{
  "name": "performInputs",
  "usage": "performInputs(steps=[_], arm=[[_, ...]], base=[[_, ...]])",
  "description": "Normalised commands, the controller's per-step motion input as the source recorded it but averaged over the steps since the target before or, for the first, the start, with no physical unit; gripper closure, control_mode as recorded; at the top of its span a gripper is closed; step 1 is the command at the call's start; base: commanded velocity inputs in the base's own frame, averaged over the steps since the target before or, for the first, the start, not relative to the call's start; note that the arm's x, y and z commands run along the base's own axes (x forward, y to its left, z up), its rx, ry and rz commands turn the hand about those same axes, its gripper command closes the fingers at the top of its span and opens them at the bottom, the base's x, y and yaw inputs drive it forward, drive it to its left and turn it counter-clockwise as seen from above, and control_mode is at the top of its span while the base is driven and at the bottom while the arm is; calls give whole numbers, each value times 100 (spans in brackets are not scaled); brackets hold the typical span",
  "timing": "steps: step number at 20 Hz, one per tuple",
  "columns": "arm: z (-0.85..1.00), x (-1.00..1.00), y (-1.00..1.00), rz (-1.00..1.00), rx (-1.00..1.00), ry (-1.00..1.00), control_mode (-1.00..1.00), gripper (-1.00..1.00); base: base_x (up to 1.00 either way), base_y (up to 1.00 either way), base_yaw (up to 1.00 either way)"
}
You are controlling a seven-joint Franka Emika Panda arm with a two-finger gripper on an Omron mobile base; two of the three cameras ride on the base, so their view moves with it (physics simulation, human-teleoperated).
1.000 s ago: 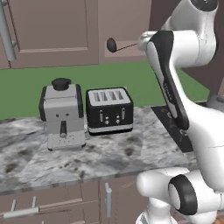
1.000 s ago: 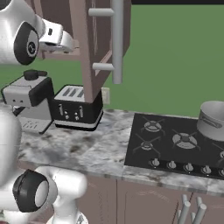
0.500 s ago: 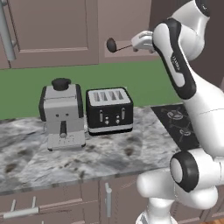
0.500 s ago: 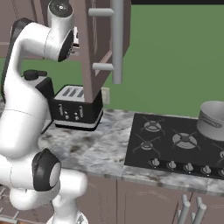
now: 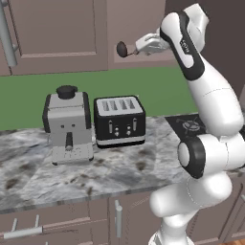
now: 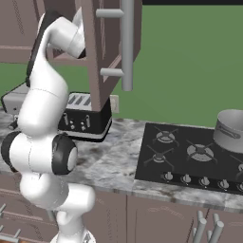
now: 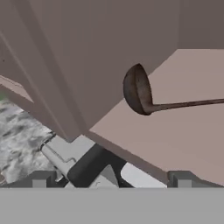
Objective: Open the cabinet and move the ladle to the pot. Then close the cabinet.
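Brown-grey ladle [image 7: 142, 92] lies on the floor of the open cabinet [image 7: 183, 127], bowl on edge near the front lip, thin handle running off to the right in the hand view. It sits ahead of and above the gripper [image 7: 111, 177], roughly centred between the two fingertips [image 7: 41, 178], not touching either. Jaws spread fully wide, nothing held. In the left base view the ladle's [image 5: 122, 49] bowl shows just left of the hand, at cabinet-shelf height. Cabinet door [image 6: 102, 52] stands swung open with its long silver bar handle [image 6: 126, 42] facing out. Below: black toaster [image 5: 119, 120] beside a grey coffee machine [image 5: 68, 125] on the marble counter [image 5: 43, 174]. Steel pot [image 6: 230, 130] is on the black hob [image 6: 190, 156], well to the right, well apart from the ladle.
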Motion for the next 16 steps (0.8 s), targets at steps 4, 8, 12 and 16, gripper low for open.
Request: performInputs(steps=[4, 8, 12, 16], arm=[[0, 69, 25, 24, 0, 0, -100, -100], [-4, 61, 16, 21, 0, 0, -100, -100], [0, 47, 12, 17, 0, 0, -100, -100], [0, 31, 15, 14, 0, 0, -100, -100]], base=[[0, 0, 0], [0, 0, 0], [0, 0, 0], [0, 0, 0]])
